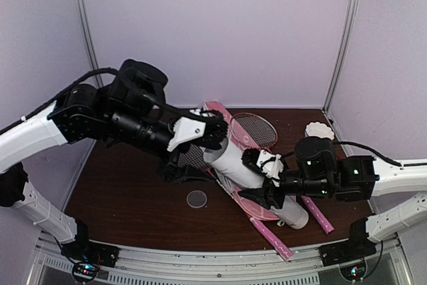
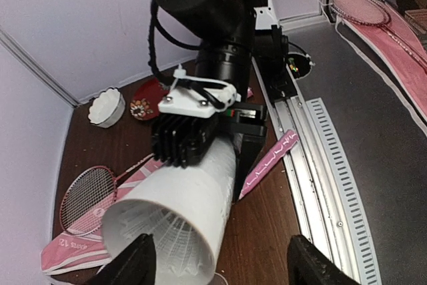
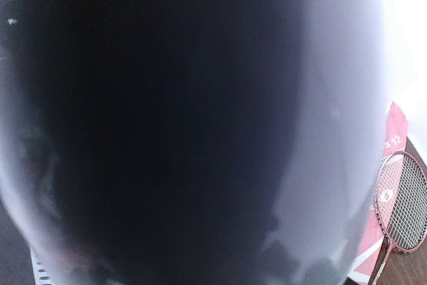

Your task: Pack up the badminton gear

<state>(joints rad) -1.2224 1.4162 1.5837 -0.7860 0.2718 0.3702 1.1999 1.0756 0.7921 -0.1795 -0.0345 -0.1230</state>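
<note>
Clamps the long white tube (image 2: 193, 191) at mid-length in the right gripper (image 1: 263, 181); holds the left gripper (image 2: 223, 268) spread wide, tube mouth just ahead, shuttlecock (image 2: 170, 238) inside, pink cover (image 2: 67, 248) underneath.

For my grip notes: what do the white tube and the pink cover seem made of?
The white tube: thin plastic or card, probably; matte, white wall without glare. The pink cover: likely soft fabric or vinyl; it lies limp and flat, with printed lettering.

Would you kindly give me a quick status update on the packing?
Left pincer open at tube mouth. Right pincer clamps tube. Shuttlecock inside. Racquets, cover lie beneath.
</note>
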